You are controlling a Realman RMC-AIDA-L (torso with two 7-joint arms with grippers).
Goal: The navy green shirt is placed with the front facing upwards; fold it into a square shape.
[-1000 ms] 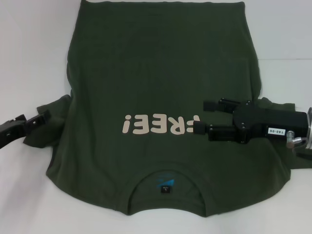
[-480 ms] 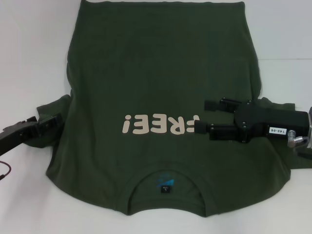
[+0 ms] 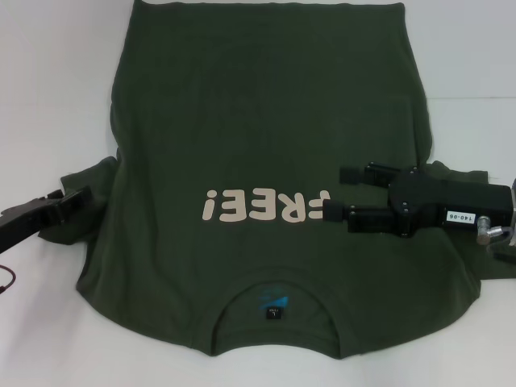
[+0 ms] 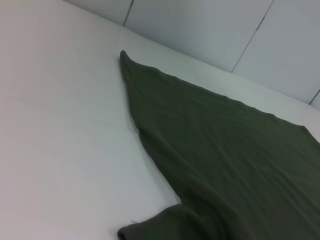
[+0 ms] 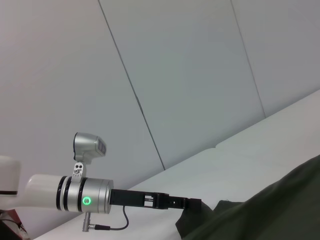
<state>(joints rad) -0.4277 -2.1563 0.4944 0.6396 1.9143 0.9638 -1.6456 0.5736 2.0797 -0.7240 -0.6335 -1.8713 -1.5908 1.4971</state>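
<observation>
From the head view, the navy green shirt (image 3: 266, 161) lies flat on the white desk (image 3: 48, 97), the right pincer (image 3: 339, 193) gaping wide over its chest, the left pincer (image 3: 81, 196) at its sleeve, spread unclear; the right wrist view shows that left pincer (image 5: 192, 204) meeting the cloth.

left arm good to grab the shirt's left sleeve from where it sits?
Probably yes: the left end effector is already at the navy green shirt's left sleeve, with nothing between.
</observation>
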